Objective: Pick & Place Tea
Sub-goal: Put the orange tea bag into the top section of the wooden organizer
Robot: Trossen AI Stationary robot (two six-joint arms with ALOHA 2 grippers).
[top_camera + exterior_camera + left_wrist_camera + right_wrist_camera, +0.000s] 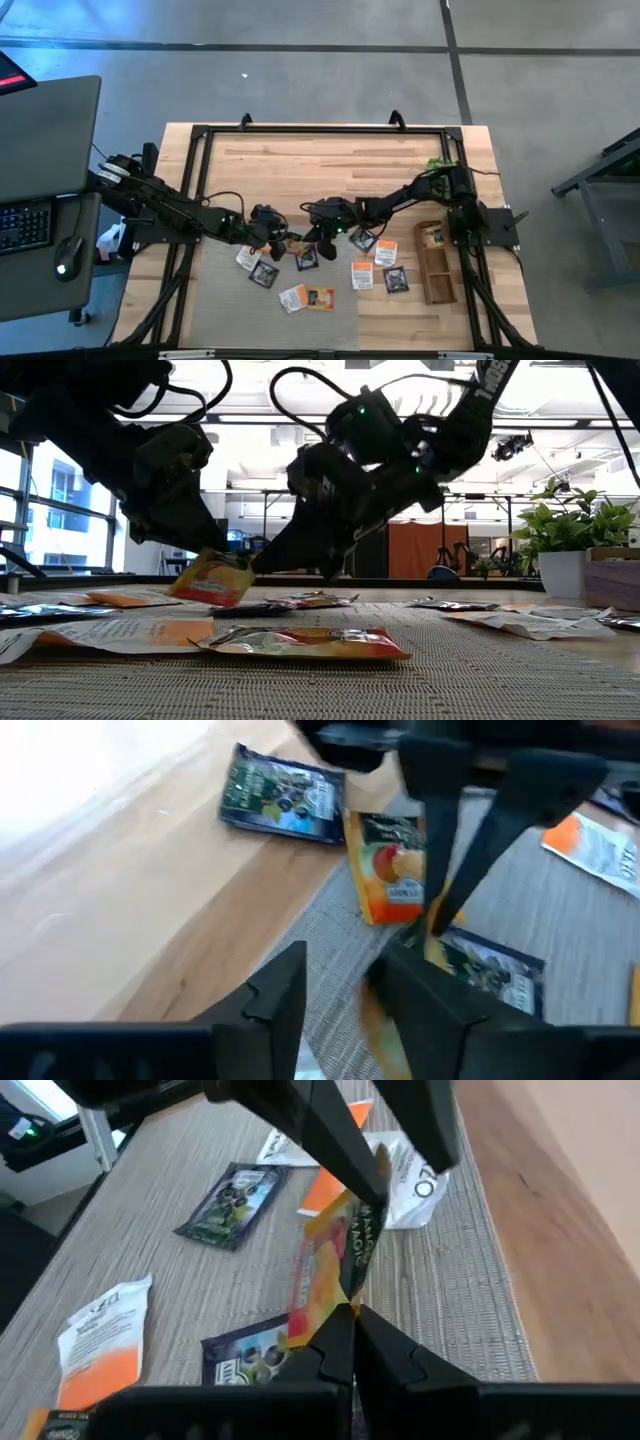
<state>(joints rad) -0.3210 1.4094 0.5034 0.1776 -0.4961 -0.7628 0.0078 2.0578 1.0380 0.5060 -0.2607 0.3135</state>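
The left gripper (205, 550) is opening and the right gripper (350, 1305) alone pinches one orange-yellow tea sachet (212, 578), lifted just above the grey mat (480, 670) mid-table. It looks light, floppy and slick; an edge pinch seems best.

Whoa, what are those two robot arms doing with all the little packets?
Both arms meet over the middle of the table, at the grey mat's edge. An orange-yellow tea sachet is between them: the left end effector is letting go and the right end effector grips it, tilted just above the mat. Other sachets lie scattered around, and the wooden tray waits at the right.
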